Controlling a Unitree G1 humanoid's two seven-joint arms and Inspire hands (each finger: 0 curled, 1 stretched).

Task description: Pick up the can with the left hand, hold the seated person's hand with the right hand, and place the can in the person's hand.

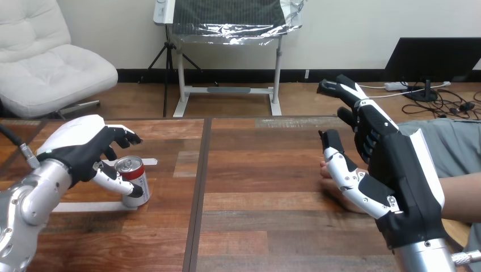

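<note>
- Can (138,177), a red-and-silver metal drinks cylinder, stands upright on the brown wooden worktop (255,187), at its left side, with its long axis vertical.
- The robot's black-and-white left hand (79,150) is on the can. Its thumb curls across the near face of the can, and its fingers arch over the top and far side. The can's base looks to be down on the worktop, not lifted.
- The robot's right hand (400,170) is raised at the right side of the worktop, well apart from the can. Its fingers are nearly straight and spread upward, its thumb is out, and it holds nothing.
- The person's hand (343,199) lies low at the worktop's right side, just beyond the right hand's thumb and partly hidden by it. I cannot tell whether the two touch, and no finger is seen curled round it.
- The deciding relation is that the can sits far left while the receiving hand sits far right. The left hand will probably have to lift the can and carry it rightward across the bare middle of the worktop.
- The can is the only container, and what is in it cannot be told.
</note>
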